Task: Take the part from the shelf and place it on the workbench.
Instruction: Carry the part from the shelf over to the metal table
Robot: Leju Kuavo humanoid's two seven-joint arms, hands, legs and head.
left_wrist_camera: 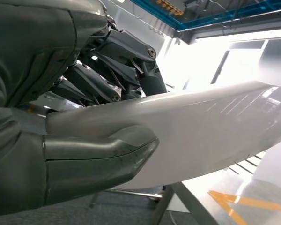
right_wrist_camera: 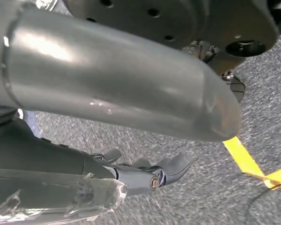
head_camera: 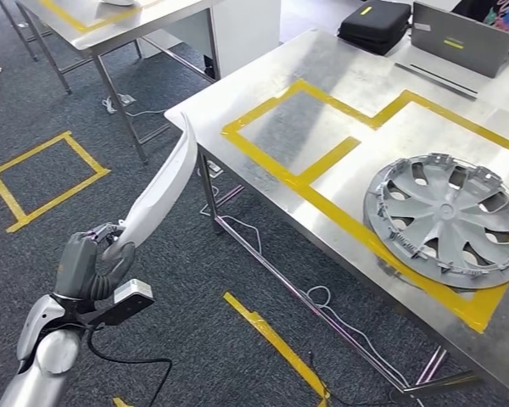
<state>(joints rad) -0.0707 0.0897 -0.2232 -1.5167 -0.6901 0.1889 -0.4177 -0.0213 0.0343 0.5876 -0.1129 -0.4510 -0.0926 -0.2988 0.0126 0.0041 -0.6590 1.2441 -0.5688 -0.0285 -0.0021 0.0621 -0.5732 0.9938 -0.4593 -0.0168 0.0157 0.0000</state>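
Now, lower left of head view: left hand (head_camera: 88, 264) fingers (left_wrist_camera: 96, 84) clasp white part (head_camera: 162, 186) | part's tip near tabletop (head_camera: 271, 80) corner | right hand (right_wrist_camera: 107, 117) fingers spread, empty | hubcap (head_camera: 447, 216) right.

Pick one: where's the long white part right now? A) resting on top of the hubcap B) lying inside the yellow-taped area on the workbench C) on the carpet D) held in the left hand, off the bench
D: the left hand grips the white part at its lower end, out over the carpet beside the workbench; the hubcap has nothing on it.
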